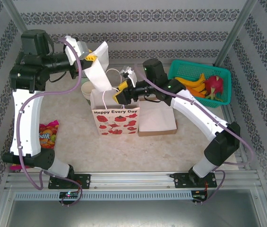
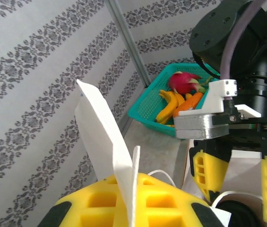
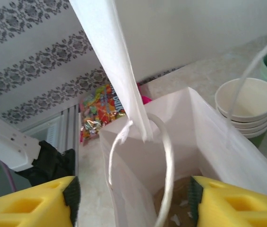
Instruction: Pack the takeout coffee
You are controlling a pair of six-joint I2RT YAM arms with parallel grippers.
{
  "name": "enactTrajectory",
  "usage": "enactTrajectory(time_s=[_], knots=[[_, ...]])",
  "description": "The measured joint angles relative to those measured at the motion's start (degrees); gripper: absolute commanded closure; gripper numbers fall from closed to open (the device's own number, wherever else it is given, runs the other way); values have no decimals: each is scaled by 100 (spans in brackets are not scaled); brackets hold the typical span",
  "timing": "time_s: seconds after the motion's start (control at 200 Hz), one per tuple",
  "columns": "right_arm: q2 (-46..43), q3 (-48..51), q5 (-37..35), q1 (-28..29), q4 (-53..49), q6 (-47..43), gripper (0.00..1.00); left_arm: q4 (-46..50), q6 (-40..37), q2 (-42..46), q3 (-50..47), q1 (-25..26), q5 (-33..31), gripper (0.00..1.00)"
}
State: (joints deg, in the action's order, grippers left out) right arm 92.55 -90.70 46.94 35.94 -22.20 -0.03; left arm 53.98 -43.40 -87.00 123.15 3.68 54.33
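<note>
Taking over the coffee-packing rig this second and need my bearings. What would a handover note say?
Left gripper: shut on a white paper sheet, holding it up.
Right gripper: open at the bag's mouth, straddling the handle cord.
Takeout coffee: uncertain; a dark round shape below the right gripper may be its lid.
Done: bag standing open. Left: confirm the cup is inside, withdraw, put down the paper sheet.

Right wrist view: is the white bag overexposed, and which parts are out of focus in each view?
Right wrist view: the paper bag is very bright, its wall almost without detail; the right gripper's yellow fingers are soft. Left wrist view: the left gripper's yellow finger is blurred, the fruit basket sharper. Top view: even light, the bag's print readable.
</note>
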Motion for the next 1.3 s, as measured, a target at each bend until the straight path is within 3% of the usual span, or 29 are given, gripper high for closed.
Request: enactTrajectory(time_s=[0.1,0.195,0.43,0.669,0.914,1.299], knots=[[7,-33,212,66,-59,-116,76,140,-155,-55,0,-7,260,100],[-2,-9,356,98,-68,-243,84,295,-354,-48,0,-7,503,100],[-310,317,302,210,-59,-807,90,656,-896,-22,-72,-7,697,100],[-535,511,-129,378,-37,-1606,100,577,-922,59,-238,-168,673,100],[-824,763,-671,551,-28,-2441,100,470,-916,57,-118,-603,789,100],[-855,837,-841,560,15,-2872,100,282,-1084,26,-426,-632,1320,100]])
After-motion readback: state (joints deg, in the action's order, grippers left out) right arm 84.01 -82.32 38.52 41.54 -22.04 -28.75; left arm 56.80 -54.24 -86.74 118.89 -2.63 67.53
